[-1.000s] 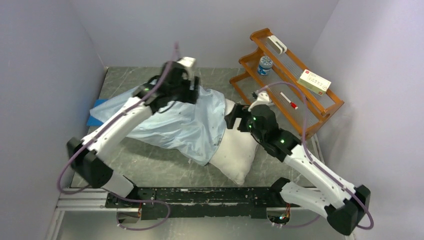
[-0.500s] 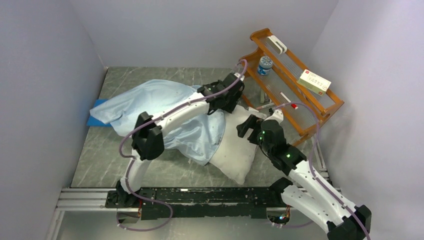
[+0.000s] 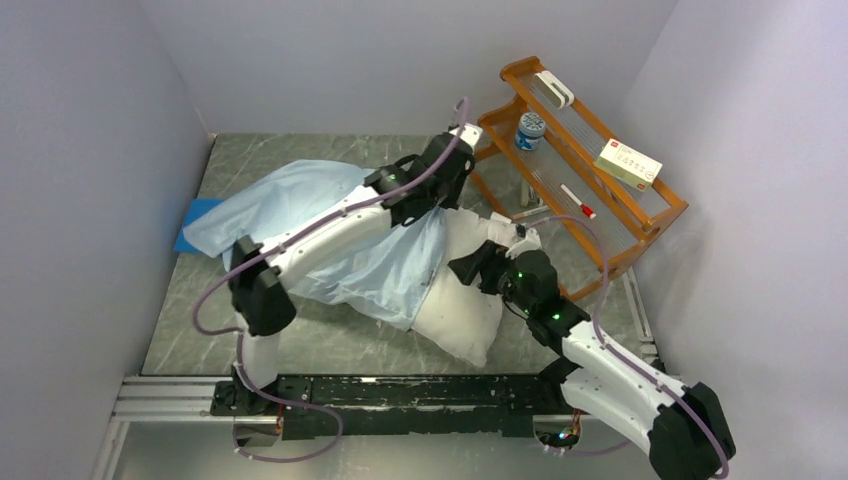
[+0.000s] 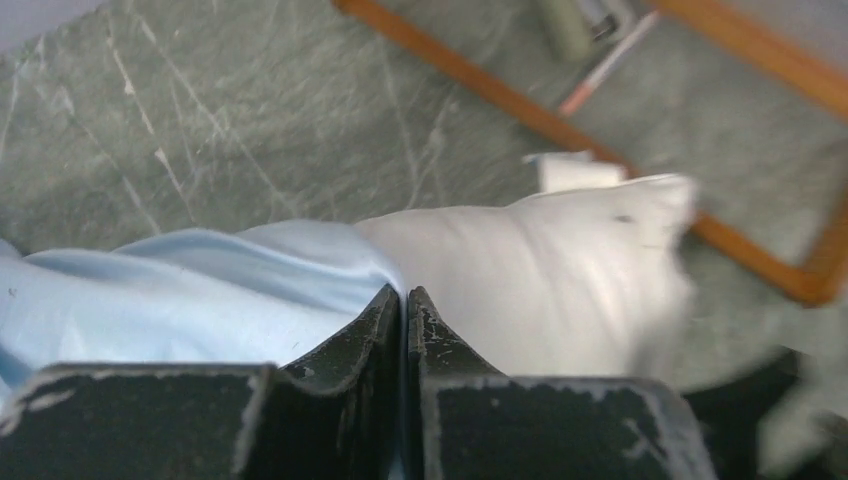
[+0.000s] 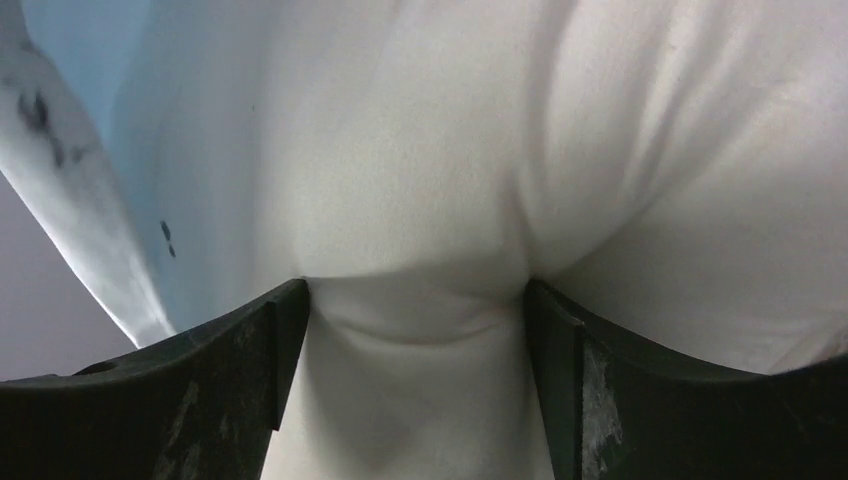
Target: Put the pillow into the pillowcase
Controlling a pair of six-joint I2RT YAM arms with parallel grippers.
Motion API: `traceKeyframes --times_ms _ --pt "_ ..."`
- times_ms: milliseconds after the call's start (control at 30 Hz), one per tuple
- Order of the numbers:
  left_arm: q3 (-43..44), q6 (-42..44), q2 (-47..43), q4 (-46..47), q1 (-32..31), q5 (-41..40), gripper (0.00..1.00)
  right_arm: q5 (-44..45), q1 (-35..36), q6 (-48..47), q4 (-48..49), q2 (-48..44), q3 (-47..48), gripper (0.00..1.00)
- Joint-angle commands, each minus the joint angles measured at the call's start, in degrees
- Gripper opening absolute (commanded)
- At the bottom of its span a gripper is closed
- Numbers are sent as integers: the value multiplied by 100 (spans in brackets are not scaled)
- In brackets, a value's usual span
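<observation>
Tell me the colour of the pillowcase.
The pillowcase is pale light blue with small dark specks; top view shows it best.

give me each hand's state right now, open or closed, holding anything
left hand: closed, pinching the edge of the pillowcase
right hand: spread wide, gripping a bunch of the pillow
</observation>
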Motion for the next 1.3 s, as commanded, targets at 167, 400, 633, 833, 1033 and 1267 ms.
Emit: traceKeyframes --times_ms 167,400,633,833,1033,1267 --pt "-934 -584 -1024 1216 -124 1590 5 -1124 172 537 2314 1118 190 80" --pt "-822 -844 -896 1085 -133 1965 10 -490 674 969 3368 1885 418 78" --pt "-494 -236 -970 -785 -175 -177 62 706 679 208 1445 902 613 91" --pt "-880 38 -960 -1327 -265 -1453 82 1126 668 11 631 -106 176 100" --pt "-1035 131 -445 -1452 -279 -1593 88 1322 671 77 229 -641 21 100" --pt "-1102 85 170 -1600 -433 -2577 72 1476 667 236 33 -1139 -160 100"
